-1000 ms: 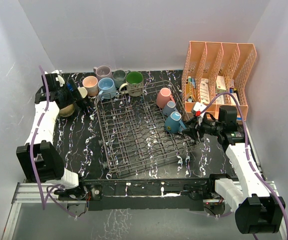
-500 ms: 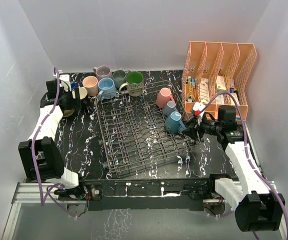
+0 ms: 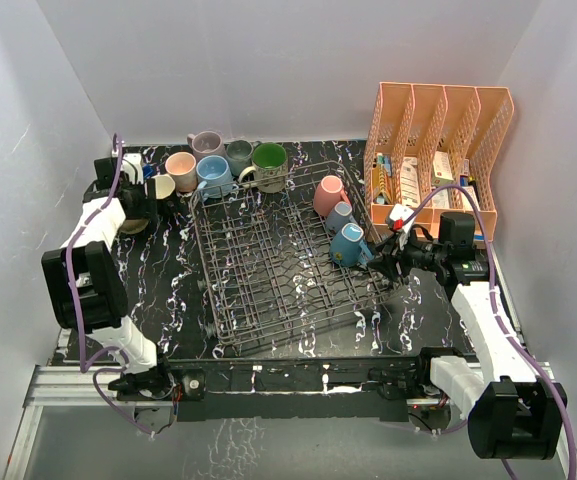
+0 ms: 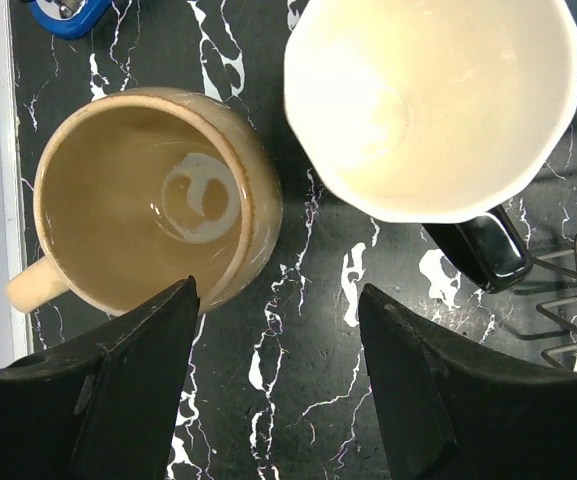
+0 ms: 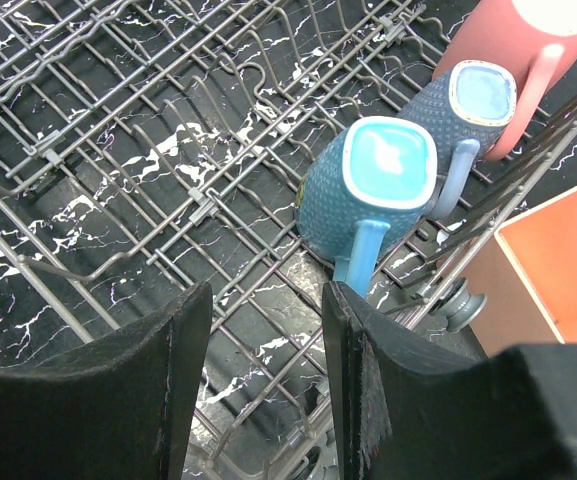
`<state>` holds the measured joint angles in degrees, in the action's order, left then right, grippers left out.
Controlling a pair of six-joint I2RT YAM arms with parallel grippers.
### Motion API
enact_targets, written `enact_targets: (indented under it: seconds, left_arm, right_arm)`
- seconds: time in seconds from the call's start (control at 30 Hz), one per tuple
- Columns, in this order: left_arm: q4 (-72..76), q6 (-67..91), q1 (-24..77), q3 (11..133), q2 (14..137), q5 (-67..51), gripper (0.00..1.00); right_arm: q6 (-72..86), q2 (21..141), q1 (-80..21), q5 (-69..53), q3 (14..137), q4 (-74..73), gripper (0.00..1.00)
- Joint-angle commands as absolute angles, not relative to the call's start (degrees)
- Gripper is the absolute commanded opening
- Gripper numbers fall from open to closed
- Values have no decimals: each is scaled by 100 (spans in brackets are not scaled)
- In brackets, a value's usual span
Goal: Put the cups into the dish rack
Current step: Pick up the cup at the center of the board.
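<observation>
Tan mug, inner bottom: a pale round mark like a 6 or 9; not surely read.
Elsewhere: nothing can be read.

Three cups in dish rack

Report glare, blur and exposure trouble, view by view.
Left wrist: tan mug sharp, a pale ring of glare on its floor; cream mug washed out inside; jaws near-black silhouettes. Right wrist: teal mug crisp, pink mug blown out at the top corner. Top external: soft even light, no hard shadows, dish rack wires legible.
</observation>
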<state>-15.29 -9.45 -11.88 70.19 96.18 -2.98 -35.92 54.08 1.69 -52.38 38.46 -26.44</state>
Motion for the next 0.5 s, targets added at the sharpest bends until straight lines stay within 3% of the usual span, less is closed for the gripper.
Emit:
enact_targets:
  seconds: [0.0, 0.47]
  left_arm:
    - [-1590, -941, -1250, 7287, 9600, -469, 64]
    - [-1697, -875, -1299, 7493, 10025, -531, 62]
  right_arm:
    - [-3630, 5405, 219, -5307, 3857, -2432, 50]
    - [-3630, 5419, 259, -5339, 3845, -2440, 50]
